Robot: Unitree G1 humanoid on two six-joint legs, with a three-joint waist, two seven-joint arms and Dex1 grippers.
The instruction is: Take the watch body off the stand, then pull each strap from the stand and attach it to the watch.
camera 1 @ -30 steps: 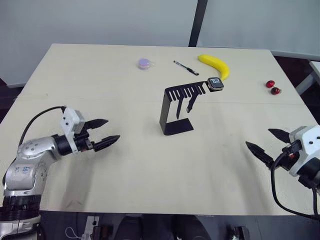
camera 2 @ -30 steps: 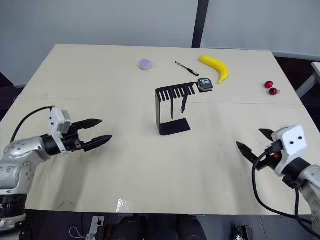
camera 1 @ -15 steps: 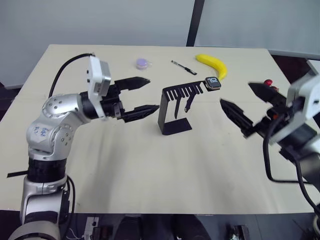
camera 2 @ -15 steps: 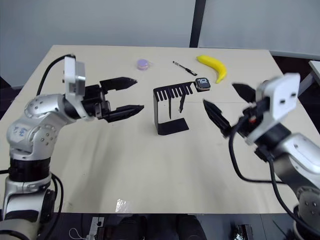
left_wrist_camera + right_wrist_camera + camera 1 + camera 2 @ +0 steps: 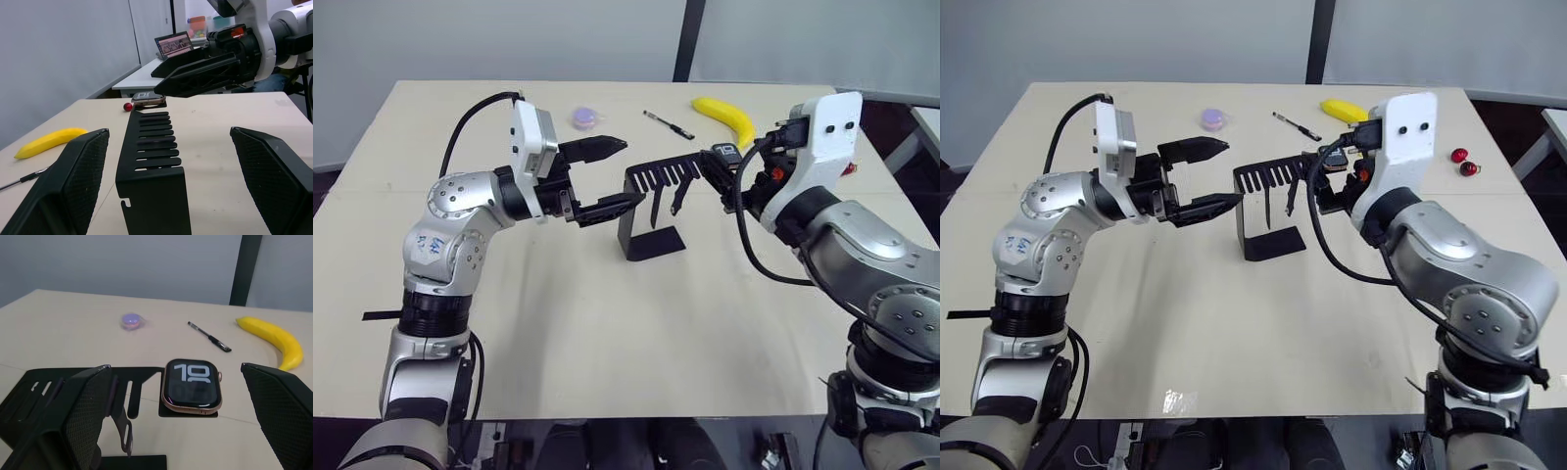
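Note:
The black stand [image 5: 649, 213] is upright at mid-table. Its slotted top arm [image 5: 73, 382] carries the watch body [image 5: 192, 386] at its right end, screen up with white digits. Two dark straps [image 5: 677, 201] [image 5: 655, 208] hang from the slots. My right gripper [image 5: 176, 369] is open, its fingers [image 5: 88, 416] either side of the watch body without touching it. My left gripper [image 5: 631, 172] is open at the left end of the top arm [image 5: 151, 147], one finger [image 5: 78, 181] on each side.
At the back of the table [image 5: 558, 323] lie a yellow banana [image 5: 724, 116], a black pen [image 5: 668, 124] and a small purple object [image 5: 584, 117]. Two red cherries [image 5: 1464, 162] lie at the far right.
Both arms have risen from the table's near corners and closed in on the stand, the left to its left end, the right to the watch end. Both grippers stayed open.

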